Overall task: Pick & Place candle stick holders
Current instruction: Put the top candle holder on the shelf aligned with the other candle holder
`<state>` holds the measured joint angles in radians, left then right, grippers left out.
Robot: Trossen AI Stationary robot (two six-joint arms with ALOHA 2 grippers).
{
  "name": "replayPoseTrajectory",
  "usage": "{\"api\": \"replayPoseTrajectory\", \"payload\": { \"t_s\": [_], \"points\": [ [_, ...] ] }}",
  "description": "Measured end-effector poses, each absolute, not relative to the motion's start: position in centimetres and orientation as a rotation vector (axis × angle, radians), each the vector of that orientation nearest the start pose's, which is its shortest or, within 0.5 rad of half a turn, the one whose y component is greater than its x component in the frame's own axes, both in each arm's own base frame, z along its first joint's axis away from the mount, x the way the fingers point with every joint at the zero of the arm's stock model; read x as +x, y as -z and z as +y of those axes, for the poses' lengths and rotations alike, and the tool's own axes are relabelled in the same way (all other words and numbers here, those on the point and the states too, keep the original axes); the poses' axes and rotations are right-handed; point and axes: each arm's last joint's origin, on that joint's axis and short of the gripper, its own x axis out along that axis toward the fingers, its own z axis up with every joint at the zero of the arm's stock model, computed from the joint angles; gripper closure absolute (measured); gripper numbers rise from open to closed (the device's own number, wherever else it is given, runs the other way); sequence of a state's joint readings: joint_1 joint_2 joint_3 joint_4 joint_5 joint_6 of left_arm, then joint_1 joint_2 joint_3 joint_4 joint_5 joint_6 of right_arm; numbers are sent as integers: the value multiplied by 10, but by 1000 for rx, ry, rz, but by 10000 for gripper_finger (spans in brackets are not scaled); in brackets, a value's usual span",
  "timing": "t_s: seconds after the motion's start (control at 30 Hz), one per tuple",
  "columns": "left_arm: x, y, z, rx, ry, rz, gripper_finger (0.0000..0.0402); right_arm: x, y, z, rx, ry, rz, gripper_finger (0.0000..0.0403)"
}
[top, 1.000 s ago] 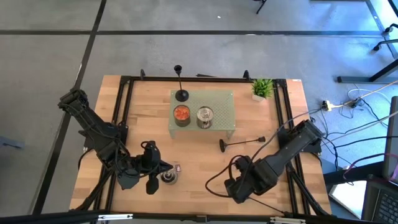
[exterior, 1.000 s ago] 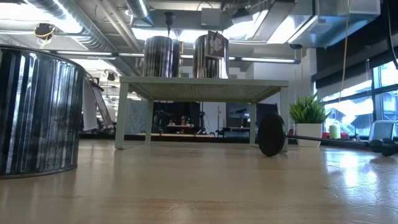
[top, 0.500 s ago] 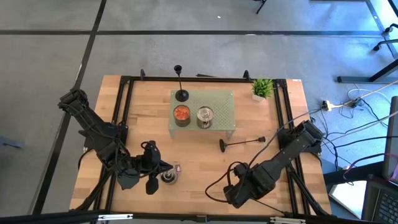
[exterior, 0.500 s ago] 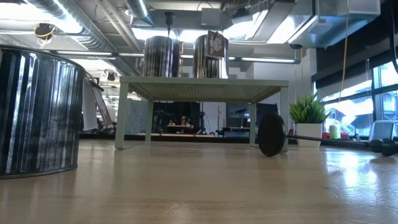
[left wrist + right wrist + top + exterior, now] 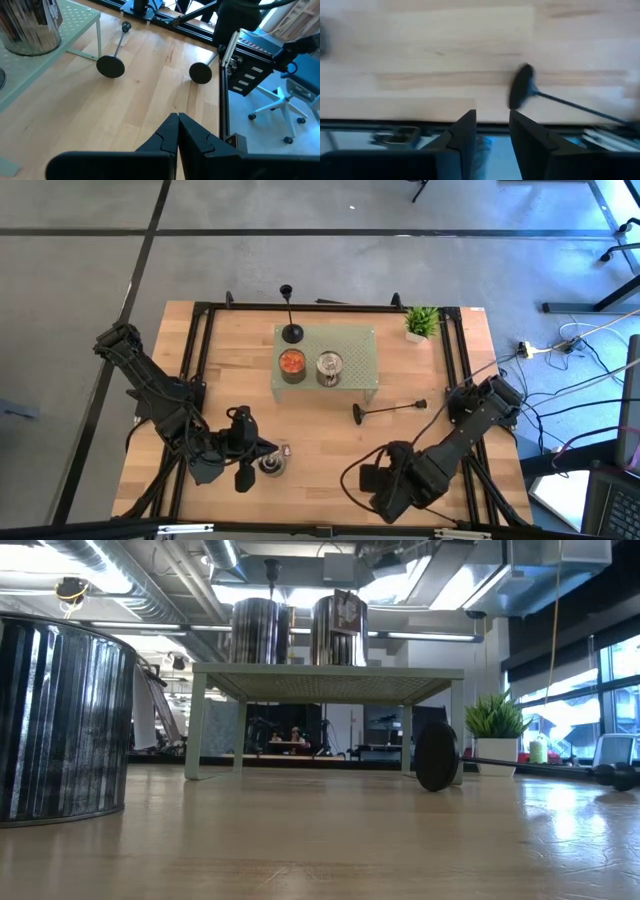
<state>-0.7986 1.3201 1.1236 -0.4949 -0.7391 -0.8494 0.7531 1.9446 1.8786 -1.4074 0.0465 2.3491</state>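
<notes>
One black candle stick holder (image 5: 290, 320) stands upright on its round base at the far left corner of the green shelf (image 5: 360, 345). A second holder (image 5: 385, 409) lies on its side on the table just right of the shelf; it also shows in the low view (image 5: 437, 755) and the left wrist view (image 5: 111, 66). A third holder (image 5: 201, 73) lies on its side near the front edge. My left gripper (image 5: 177, 131) is shut and empty at the near left. My right gripper (image 5: 492, 131) is open and empty near the front edge, with a lying holder (image 5: 520, 88) ahead of it.
An orange-topped can (image 5: 291, 363) and a silver can (image 5: 329, 367) stand on the shelf. Another silver can (image 5: 270, 465) stands beside my left gripper, large in the low view (image 5: 60, 720). A small potted plant (image 5: 422, 322) stands at the far right. Black rails (image 5: 455, 370) line the table.
My right arm has drawn back a little toward the table's near edge, and its gripper has shifted with it. The holders have stayed where they were.
</notes>
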Motion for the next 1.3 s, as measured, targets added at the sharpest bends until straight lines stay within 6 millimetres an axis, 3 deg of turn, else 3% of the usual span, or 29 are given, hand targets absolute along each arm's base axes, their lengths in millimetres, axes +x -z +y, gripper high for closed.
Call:
{"api": "replayPoseTrajectory", "payload": {
  "t_s": [0.13,0.3,0.47,0.63,0.77,0.93,1.13,1.3],
  "points": [
    [206,-313,-184,-352,-152,474,400,270,-297,262,1319,1118,1083,277],
    [206,-314,-184,-356,-152,473,400,269,-296,277,1382,1014,1135,277],
    [207,-314,-182,-358,-159,472,400,282,-266,280,1433,916,1127,277],
    [208,-314,-182,-366,-159,465,400,309,-217,263,1475,739,1190,277],
    [208,-315,-183,-376,-140,470,400,311,-204,234,1409,825,1206,277],
    [205,-315,-187,-412,-128,473,400,283,-238,195,1274,1032,1188,277],
    [203,-315,-188,-408,-144,457,400,226,-297,150,1127,1217,1089,277],
    [204,-316,-187,-414,-164,440,400,193,-332,117,1099,1168,947,277]
  ]
}}
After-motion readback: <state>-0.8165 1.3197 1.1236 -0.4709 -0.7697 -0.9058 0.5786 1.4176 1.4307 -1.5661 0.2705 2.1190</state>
